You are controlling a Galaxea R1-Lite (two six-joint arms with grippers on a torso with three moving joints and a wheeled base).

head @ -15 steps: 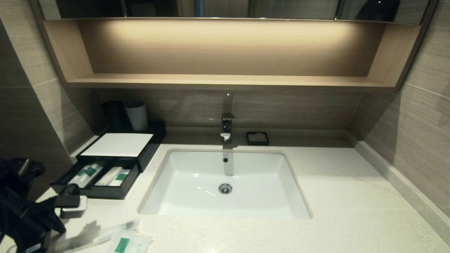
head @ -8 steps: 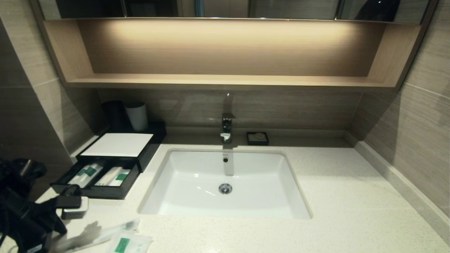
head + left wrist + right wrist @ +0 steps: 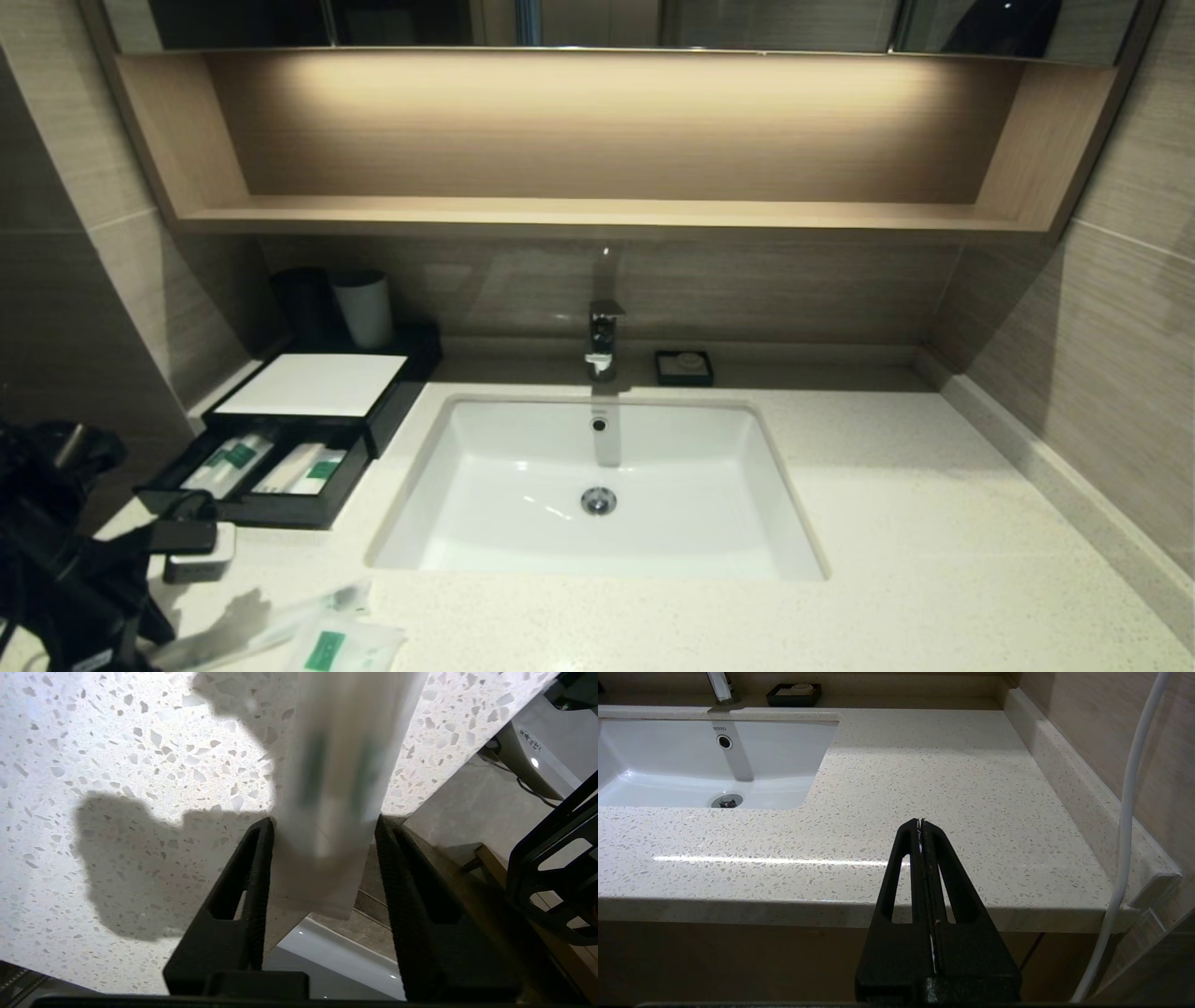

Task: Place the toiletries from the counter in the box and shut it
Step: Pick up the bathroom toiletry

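While working the pickup step, bracketing one wrapped stick (image 3: 341, 765) with the left gripper (image 3: 322, 821) at the front left corner of the counter (image 3: 934, 560), with part of the wrapper overhanging the edge. Closing ribbed black pads (image 3: 261, 858) toward both long edges of the wrapper at a middling width; not yet gripping it, though judging firmness poorly through the blur. Lying beside it near the front edge, a square white sachet (image 3: 341, 646) with a green label, waiting its turn.

Standing open behind them, the drawer (image 3: 271, 509) of the low black box (image 3: 392, 392), already carrying a few green-labelled packets (image 3: 229, 462). Resting shut and idle off the counter's right front, the right gripper (image 3: 920, 822).

Calling next for a gentle lift clear of the stone, a short carry back to the drawer, and a release lengthwise into a free slot; then the sachet, then pushing the drawer in.

Handling slippery, crinkly film over a slim rigid core, so likely sliding or buckling under a loose pinch. Contrasting hard, glossy, speckled stone with matte black box walls and a smooth white top panel.
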